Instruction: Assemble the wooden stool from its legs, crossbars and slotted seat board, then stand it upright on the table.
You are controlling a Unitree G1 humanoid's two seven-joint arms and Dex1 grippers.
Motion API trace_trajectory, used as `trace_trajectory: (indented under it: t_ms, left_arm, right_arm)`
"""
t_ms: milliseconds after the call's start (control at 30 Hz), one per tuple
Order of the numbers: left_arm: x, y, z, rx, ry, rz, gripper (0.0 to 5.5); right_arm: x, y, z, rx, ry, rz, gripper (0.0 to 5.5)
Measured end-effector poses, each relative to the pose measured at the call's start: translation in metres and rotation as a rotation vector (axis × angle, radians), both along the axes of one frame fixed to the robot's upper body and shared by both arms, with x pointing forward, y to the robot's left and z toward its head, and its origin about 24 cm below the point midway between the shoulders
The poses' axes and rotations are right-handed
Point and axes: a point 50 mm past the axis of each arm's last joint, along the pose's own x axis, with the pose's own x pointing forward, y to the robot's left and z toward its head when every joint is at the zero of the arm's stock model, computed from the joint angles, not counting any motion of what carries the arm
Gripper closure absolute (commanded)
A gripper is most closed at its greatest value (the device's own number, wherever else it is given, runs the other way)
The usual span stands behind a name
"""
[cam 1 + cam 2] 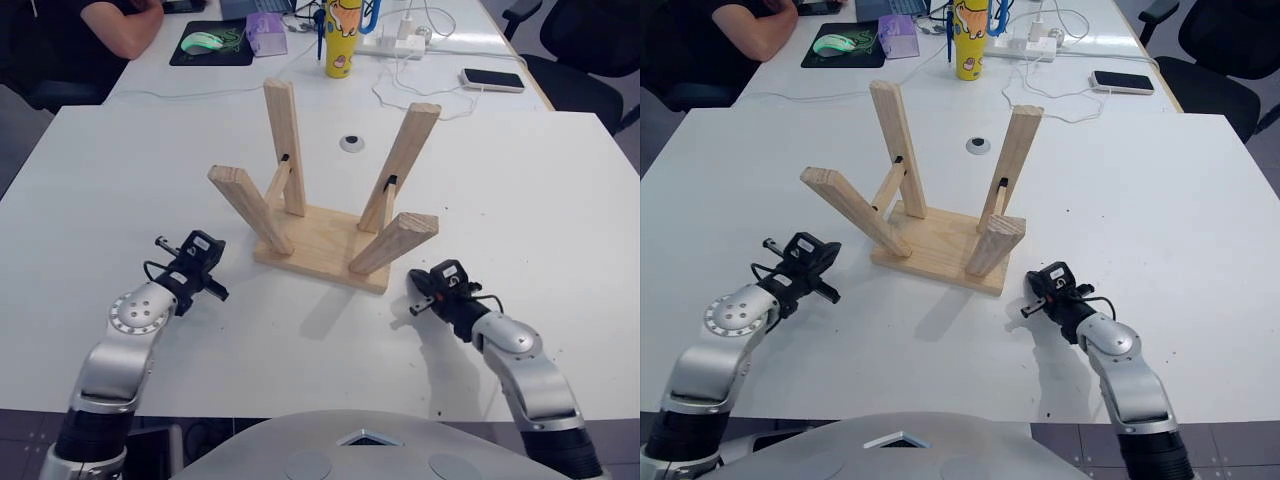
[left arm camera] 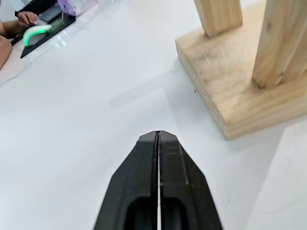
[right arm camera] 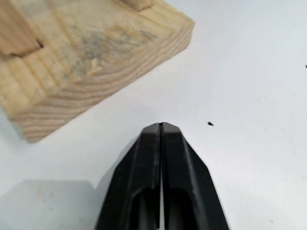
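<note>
- Your stool [image 1: 322, 250] rests upside down mid-worktop [image 1: 520, 200], its four legs [image 1: 285, 140] pointing up.
- Your left gripper [image 2: 158, 136], clenched and empty, sits near its 8 o'clock.
- Your right gripper [image 3: 160, 127], clenched and empty, sits near 5 o'clock.

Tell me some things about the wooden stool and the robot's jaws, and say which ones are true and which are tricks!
1. The seat board lies flat on the table with four legs pointing up. True.
2. The left jaws hold a leg. False: they are shut on nothing, beside the seat board.
3. The right jaws are wide open. False: they are shut.
4. The yellow cup stands far behind the seat board. True.
</note>
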Motion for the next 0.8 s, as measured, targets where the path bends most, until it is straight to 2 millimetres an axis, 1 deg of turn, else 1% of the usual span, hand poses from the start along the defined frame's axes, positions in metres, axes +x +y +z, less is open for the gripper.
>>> trace_trajectory:
  t_ms: [67, 133, 267, 400, 633, 800]
  left_arm:
    - [0.0, -0.008, -0.016, 0.01, 0.025, -0.024, 5.5]
    - [0.002, -0.014, -0.024, 0.018, 0.017, -0.058, 5.5]
    - [0.011, -0.022, -0.031, 0.022, -0.009, -0.117, 5.5]
    - [0.013, -0.029, -0.033, 0.002, -0.013, -0.161, 5.5]
    - [0.012, -0.048, -0.037, -0.065, -0.022, -0.164, 5.5]
    - [0.015, -0.053, -0.04, -0.089, -0.016, -0.13, 5.5]
  right_arm:
    - [-0.002, 0.008, -0.003, 0.029, -0.013, -0.033, 5.48]
    - [-0.003, 0.016, -0.005, 0.052, -0.022, -0.058, 5.48]
    - [-0.009, 0.028, -0.01, 0.069, -0.051, -0.09, 5.48]
    - [-0.007, 0.033, -0.016, 0.059, -0.085, -0.124, 5.48]
    - [0.005, 0.025, -0.022, 0.018, -0.146, -0.211, 5.48]
    - [0.006, 0.025, -0.024, 0.044, -0.141, -0.223, 5.48]
